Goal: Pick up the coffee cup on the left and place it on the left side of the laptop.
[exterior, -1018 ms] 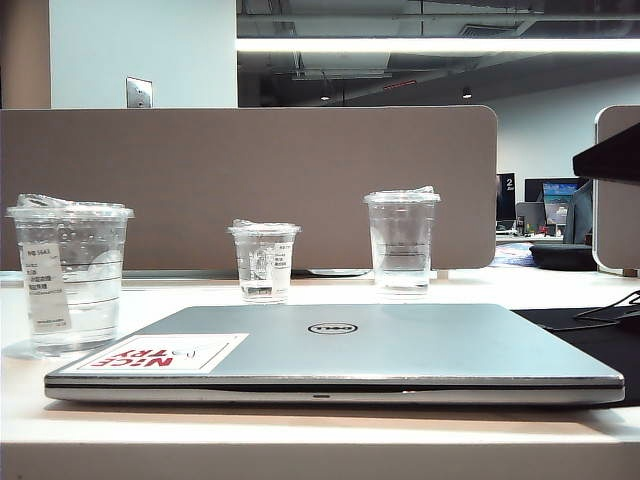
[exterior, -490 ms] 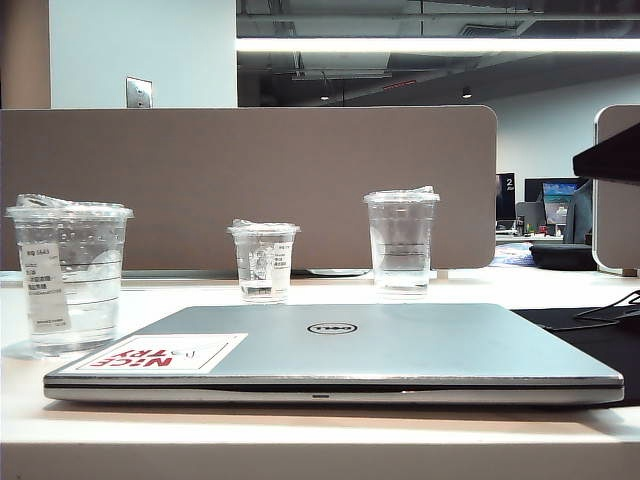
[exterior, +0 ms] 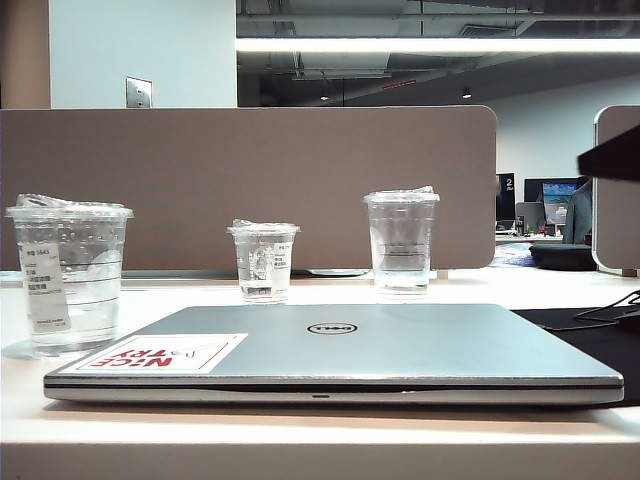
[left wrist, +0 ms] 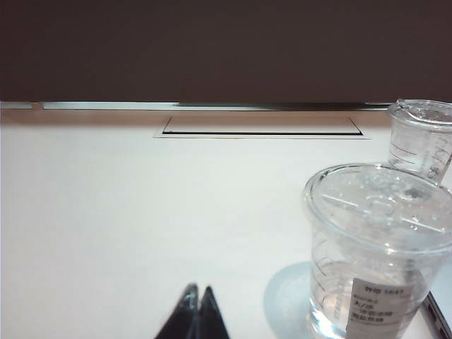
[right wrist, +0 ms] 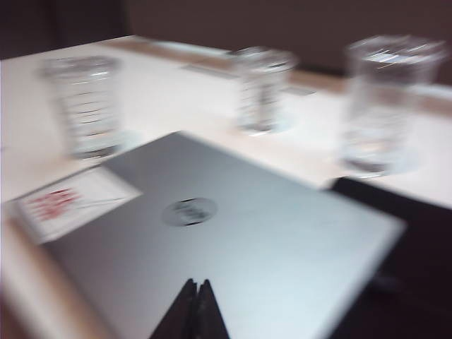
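Observation:
The coffee cup [exterior: 70, 275], clear with a lid and a long white label, stands on the desk at the left of the closed silver laptop [exterior: 335, 350]. In the left wrist view my left gripper [left wrist: 198, 289] is shut and empty over bare desk, with the coffee cup [left wrist: 374, 261] standing apart to one side of it. In the blurred right wrist view my right gripper [right wrist: 197, 283] is shut and empty above the laptop [right wrist: 233, 240], with the coffee cup [right wrist: 85, 106] beyond the lid's sticker corner. A dark part of the right arm [exterior: 612, 155] shows at the exterior view's right edge.
A short clear cup [exterior: 264, 260] and a taller clear cup [exterior: 401, 240] stand behind the laptop. A brown partition [exterior: 250, 180] closes the desk's far side. A black mat [exterior: 600, 340] with a cable [exterior: 610, 308] lies right of the laptop. A cable hatch [left wrist: 261, 127] sits in the desk.
The dark part of the right arm at the exterior view's right edge has shifted slightly to the right. The cups and the laptop have not moved.

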`<control>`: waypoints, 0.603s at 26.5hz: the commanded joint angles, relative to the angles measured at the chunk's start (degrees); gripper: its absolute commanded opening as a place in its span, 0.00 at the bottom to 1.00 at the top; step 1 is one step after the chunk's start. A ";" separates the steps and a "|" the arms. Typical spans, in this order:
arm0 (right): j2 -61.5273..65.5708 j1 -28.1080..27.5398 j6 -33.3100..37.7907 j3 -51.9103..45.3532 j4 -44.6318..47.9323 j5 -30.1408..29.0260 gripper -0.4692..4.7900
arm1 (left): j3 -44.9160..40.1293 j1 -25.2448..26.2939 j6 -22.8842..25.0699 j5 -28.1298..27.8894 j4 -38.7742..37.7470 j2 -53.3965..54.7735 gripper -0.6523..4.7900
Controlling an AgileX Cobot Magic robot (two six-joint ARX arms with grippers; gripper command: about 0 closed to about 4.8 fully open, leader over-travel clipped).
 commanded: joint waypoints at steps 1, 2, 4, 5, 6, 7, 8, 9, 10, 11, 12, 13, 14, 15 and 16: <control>-2.32 -6.75 -1.99 -0.22 0.94 1.27 0.08 | 0.20 -0.04 -0.35 -0.02 0.28 0.00 0.11; -2.49 -8.68 -1.97 -0.22 1.49 1.27 0.08 | 0.20 -0.02 -0.35 0.07 0.28 0.00 0.11; -2.36 -13.07 -1.62 -0.22 2.69 1.25 0.08 | 0.20 -0.02 -0.35 0.13 0.26 0.00 0.11; -2.36 -15.39 -1.55 -0.22 3.37 1.09 0.08 | 0.20 -0.02 -0.35 0.13 0.26 0.00 0.11; -2.36 -17.27 -1.55 -0.22 3.89 0.59 0.08 | 0.20 -0.02 -0.35 0.13 0.22 0.00 0.11; -2.36 -19.67 -1.53 -0.22 4.46 0.04 0.08 | 0.20 -0.02 -0.35 0.13 0.20 0.00 0.11; -2.36 -21.51 -1.42 -0.22 4.76 -0.31 0.08 | 0.20 -0.02 -0.35 0.13 0.17 0.00 0.11; -2.36 -23.26 -0.92 -0.22 5.11 -0.76 0.08 | 0.20 -0.02 -0.35 0.31 0.17 0.00 0.11; -2.36 -25.46 -0.22 -0.22 5.60 -0.90 0.08 | 0.20 -0.02 -0.35 0.31 0.15 0.00 0.11; -2.36 -27.17 0.37 -0.22 5.95 -0.90 0.08 | 0.20 -0.02 -0.35 0.31 0.15 0.00 0.11; -2.36 -28.74 1.18 -0.22 6.16 -0.90 0.08 | 0.20 -0.02 -0.35 0.33 0.15 0.00 0.11; -2.36 -30.64 1.81 -0.22 6.32 -0.90 0.08 | 0.20 -0.02 -0.35 0.31 0.11 0.00 0.11; -2.36 -32.06 2.69 -0.22 6.32 -0.90 0.08 | 0.20 -0.02 -0.35 0.31 0.09 0.00 0.11; -2.36 -33.40 3.19 -0.22 6.29 -0.90 0.08 | 0.20 -0.02 -0.35 0.35 0.11 0.00 0.11; -2.36 -34.77 3.98 -0.22 6.29 -0.87 0.08 | 0.20 -0.02 -0.35 0.33 0.09 0.00 0.11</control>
